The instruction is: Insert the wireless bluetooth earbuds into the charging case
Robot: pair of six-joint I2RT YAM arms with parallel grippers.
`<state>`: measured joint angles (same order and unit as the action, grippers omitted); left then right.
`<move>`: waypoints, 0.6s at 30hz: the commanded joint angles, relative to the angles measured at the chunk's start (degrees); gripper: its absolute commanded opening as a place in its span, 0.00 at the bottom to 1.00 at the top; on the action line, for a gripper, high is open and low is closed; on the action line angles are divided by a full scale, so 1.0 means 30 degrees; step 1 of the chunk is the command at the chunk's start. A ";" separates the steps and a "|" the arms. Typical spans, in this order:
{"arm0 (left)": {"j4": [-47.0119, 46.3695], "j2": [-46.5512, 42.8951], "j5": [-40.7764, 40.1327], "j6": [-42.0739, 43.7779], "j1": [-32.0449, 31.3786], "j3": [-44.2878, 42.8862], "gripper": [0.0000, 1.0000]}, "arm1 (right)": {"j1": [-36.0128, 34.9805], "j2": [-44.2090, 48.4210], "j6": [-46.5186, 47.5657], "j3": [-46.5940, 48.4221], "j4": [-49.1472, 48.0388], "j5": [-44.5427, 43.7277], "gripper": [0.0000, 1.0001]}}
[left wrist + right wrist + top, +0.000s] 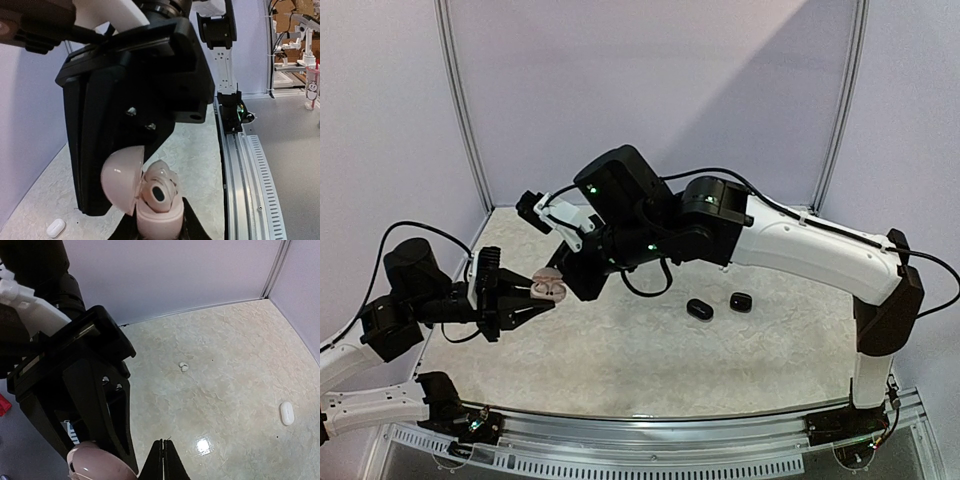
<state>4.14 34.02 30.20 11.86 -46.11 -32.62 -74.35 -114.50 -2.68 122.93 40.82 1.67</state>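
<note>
The open pink charging case [150, 217], clamped in the jaws of the left gripper [528, 297], cradles two pink earbuds [159, 192], while the right gripper [163, 455] has its jaws closed on nothing; the tiny white earbuds [184, 366], loose toward the walled corner of the desk [235, 335], look light and slick, best pinched gently across the body.

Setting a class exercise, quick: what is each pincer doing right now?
Left pincer: shut on the open, glossy pink pebble-shaped charging case.
Right pincer: shut, holding nothing visible.

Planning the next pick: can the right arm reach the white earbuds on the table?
Probably yes: the white earbuds lie alone on bare table. The right gripper is shut, so it must open first.
</note>
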 commanded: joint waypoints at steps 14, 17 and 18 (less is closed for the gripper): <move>0.0866 0.0021 -0.1239 -0.1414 -0.0041 -0.0352 0.00 | -0.1817 0.2425 0.1604 -0.2373 -0.0164 -0.2209 0.13; 0.1089 -0.0228 -0.0642 -0.1740 -0.0041 -0.0198 0.00 | -0.1695 0.3886 0.1616 -0.4035 0.0075 -0.4480 0.27; 0.1089 -0.0301 -0.0336 -0.1867 -0.0041 -0.0134 0.00 | -0.1606 0.4481 0.1763 -0.4859 -0.0270 -0.4908 0.32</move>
<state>6.48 33.95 29.43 8.69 -46.48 -32.73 -77.71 -107.59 1.96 114.65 38.48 -7.40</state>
